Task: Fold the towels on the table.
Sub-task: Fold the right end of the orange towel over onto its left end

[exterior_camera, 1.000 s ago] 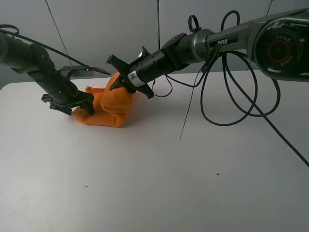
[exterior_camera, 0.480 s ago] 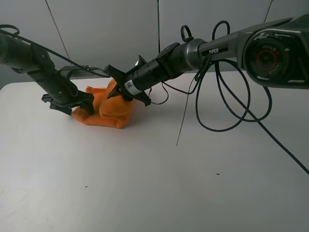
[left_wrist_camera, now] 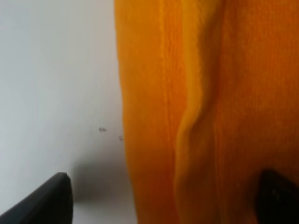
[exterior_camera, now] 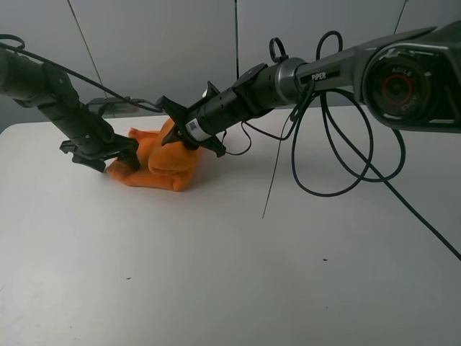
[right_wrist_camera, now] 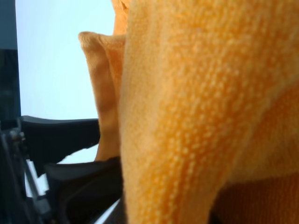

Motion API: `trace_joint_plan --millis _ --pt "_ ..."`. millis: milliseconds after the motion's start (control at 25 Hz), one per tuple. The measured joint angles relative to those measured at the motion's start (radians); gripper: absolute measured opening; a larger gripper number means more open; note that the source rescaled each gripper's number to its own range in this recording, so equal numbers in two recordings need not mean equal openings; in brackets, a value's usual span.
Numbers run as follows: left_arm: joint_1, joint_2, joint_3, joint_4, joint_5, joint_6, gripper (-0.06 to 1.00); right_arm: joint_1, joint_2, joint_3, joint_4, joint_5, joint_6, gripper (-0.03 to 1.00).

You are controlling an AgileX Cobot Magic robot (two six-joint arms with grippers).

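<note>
1. Exterior high view. Orange towel lies bunched in a heap near the far left corner of the white table. Left gripper sits at the heap's left end, low on the cloth where it meets the tabletop. Right gripper is at the heap's upper far side, reaching across from the right. Towel looks crumpled, with rounded folds, one lobe drawn up toward the right gripper. Left jaws stand spread, straddling the towel's edge; contact with the cloth likely but no pinch seen. Right jaws clenched on the raised fold.

2. Left wrist view. Towel fills most of the frame, the bare table beside it with two tiny dark specks close to the cloth's edge. Terry pile shows, plus a hemmed ridge and a long soft crease. Left gripper released: one fingertip over the table, the other over the cloth, wide apart, with the towel's edge between them.

3. Right wrist view. Towel very close to the lens, nubby orange loops sharp, a folded edge standing behind. Dark parts of the gripper show beside and beneath the cloth; fingertips hidden by it. Jaws nearly closed, gripping the towel fold.
</note>
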Motion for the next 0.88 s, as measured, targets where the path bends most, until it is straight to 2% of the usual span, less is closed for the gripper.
trace_joint_plan --millis 280,360,520,600,680,880 --pt "0.029 -0.114 0.0 0.0 0.017 0.0 1.0 0.002 0.0 0.0 0.001 0.0 0.0 0.09" --pt "0.037 -0.14 0.0 0.0 0.029 -0.002 1.0 0.002 0.0 0.0 0.01 0.004 0.0 0.21" --pt "0.067 -0.203 -0.011 -0.003 0.063 -0.019 1.0 0.002 0.0 -0.009 0.064 0.064 -0.027 0.6" --pt "0.095 -0.237 -0.042 -0.003 0.091 -0.023 1.0 0.002 0.002 -0.028 0.075 0.104 -0.033 0.73" --pt "0.119 -0.267 -0.076 -0.003 0.122 -0.032 1.0 0.002 0.002 -0.053 0.086 0.136 -0.038 0.8" --pt "0.162 -0.319 -0.16 -0.003 0.187 -0.047 1.0 0.008 0.002 -0.1 0.135 0.168 -0.039 0.82"
